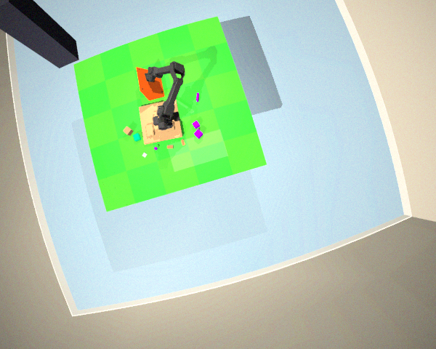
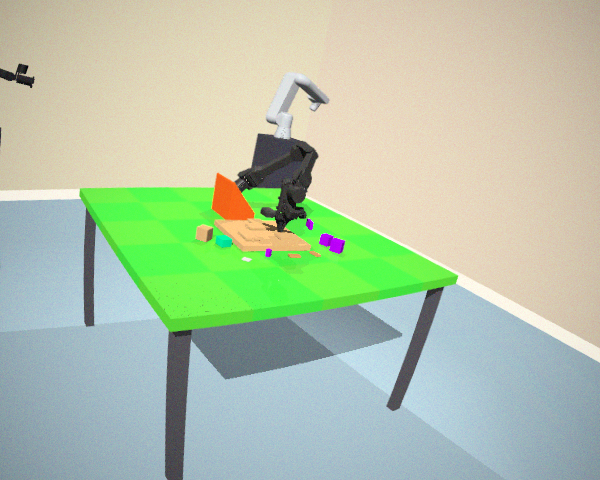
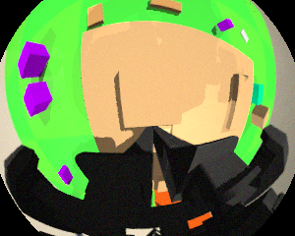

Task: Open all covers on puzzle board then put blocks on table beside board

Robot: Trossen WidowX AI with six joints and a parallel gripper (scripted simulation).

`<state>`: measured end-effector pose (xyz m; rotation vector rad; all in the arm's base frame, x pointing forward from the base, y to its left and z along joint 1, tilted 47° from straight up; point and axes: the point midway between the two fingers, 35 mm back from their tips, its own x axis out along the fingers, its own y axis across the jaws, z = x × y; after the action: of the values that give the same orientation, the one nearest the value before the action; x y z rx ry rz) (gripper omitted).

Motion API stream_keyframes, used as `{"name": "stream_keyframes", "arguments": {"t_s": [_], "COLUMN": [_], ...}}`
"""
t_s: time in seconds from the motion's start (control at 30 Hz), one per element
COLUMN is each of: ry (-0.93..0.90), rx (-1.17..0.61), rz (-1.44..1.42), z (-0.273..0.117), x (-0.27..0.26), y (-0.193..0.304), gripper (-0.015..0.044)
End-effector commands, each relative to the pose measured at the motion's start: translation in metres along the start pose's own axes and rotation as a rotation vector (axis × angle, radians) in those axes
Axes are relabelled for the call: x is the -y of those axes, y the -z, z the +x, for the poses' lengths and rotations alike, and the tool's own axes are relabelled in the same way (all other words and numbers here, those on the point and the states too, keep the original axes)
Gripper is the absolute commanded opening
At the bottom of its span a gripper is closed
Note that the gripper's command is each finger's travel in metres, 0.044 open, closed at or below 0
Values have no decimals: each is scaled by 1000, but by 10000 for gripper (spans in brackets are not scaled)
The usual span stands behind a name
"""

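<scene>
The tan puzzle board (image 1: 143,113) (image 2: 269,248) (image 3: 162,46) lies flat on the green table (image 1: 195,172) (image 2: 228,289). Its low raised parts are the same tan, so covers, tracks and wells are hard to tell apart. A broad raised slab (image 3: 149,93) stands just beyond my fingertips in the wrist view, shadowed along its left edge. My gripper (image 2: 281,228) (image 3: 151,128) is shut with nothing between the fingers, tips down at the board's surface; touching cannot be told. The arm hides part of the board in the top view. No block in a well can be made out.
Two purple cubes (image 1: 195,124) (image 1: 198,134) and a thin purple piece (image 1: 198,97) lie right of the board. A tan cube (image 1: 127,130) and teal block (image 1: 136,137) lie left. Small tan, purple and white pieces lie along the front. An orange panel (image 1: 147,90) (image 2: 228,201) stands behind.
</scene>
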<state>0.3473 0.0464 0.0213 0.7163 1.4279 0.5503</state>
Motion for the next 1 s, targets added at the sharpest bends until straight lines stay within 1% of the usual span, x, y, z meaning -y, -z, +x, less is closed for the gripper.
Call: {"name": "stream_keyframes", "arguments": {"t_s": [0.0, 0.97], "ry": [-4, -4], "rx": [-6, -5], "rz": [9, 8], "z": [2, 2], "x": [1, 2], "y": [-3, -29], "gripper": [0, 0]}}
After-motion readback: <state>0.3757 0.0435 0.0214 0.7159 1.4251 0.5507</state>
